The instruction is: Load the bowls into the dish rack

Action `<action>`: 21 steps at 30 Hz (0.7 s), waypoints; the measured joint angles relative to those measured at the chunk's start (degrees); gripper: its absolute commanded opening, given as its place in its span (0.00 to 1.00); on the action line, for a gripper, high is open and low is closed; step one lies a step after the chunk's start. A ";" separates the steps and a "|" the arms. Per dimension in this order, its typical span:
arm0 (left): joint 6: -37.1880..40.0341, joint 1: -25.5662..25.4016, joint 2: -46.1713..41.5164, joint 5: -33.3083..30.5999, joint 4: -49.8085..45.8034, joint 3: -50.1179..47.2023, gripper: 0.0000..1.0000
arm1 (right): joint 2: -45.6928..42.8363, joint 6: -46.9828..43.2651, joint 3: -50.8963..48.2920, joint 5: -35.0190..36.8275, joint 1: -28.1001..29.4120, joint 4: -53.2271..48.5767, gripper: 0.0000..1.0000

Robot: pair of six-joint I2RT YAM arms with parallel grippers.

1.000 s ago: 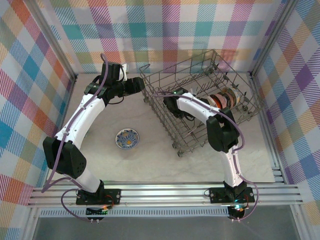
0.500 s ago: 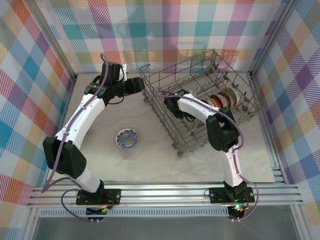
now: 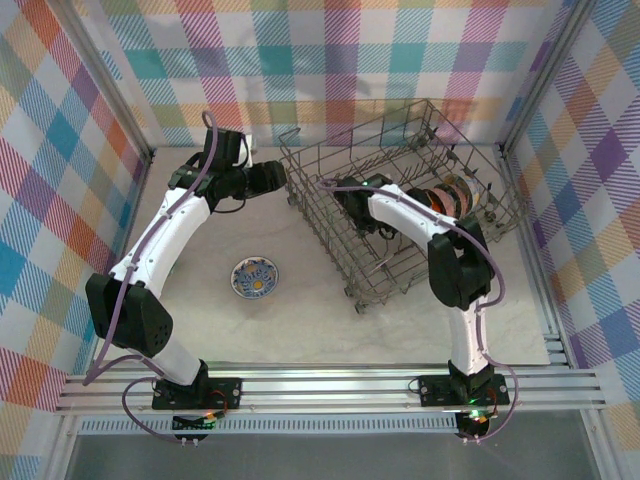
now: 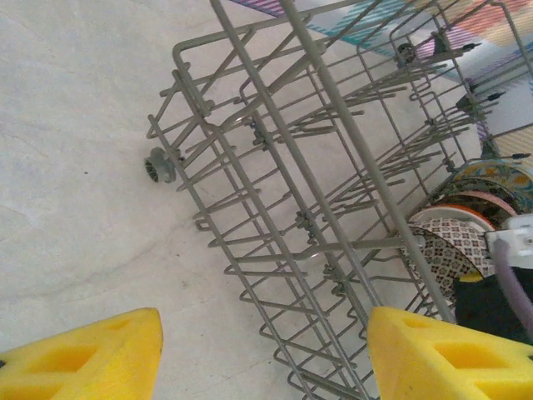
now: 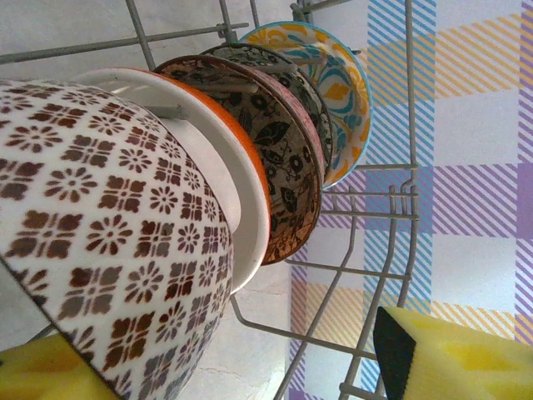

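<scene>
1. A pale marbled table [image 3: 300, 320] is enclosed by plaid walls [image 3: 330, 60]. The grey wire dish rack [image 3: 355, 125] is set toward 2 o'clock on it.
2. Bowls are stood on edge in a row between the tines, the brown-flowered bowl [image 5: 108, 217] nearest the right wrist camera.
3. The right gripper [image 5: 250, 358] is spread wide, with nothing clamped. That bowl is seen at 10 o'clock, against its left-hand pad.
4. The left gripper [image 3: 273, 177] is held apart and empty just outside the rack's corner. A blue-patterned bowl [image 3: 255, 277] is seen on the table at 6 o'clock from it.
</scene>
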 measured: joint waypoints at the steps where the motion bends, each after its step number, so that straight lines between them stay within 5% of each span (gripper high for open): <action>1: 0.00 0.11 0.00 -0.24 -0.46 0.00 0.66 | -0.44 -0.42 -0.28 -0.48 -0.13 0.55 0.75; 6: 0.00 0.96 -0.20 -1.09 -2.43 0.00 0.66 | -2.27 -3.98 -1.84 -2.58 -0.92 3.82 0.74; 21: -1.33 1.03 -2.38 -2.25 -4.04 -1.90 0.66 | -4.87 -12.00 -5.99 -7.98 -1.60 12.41 0.53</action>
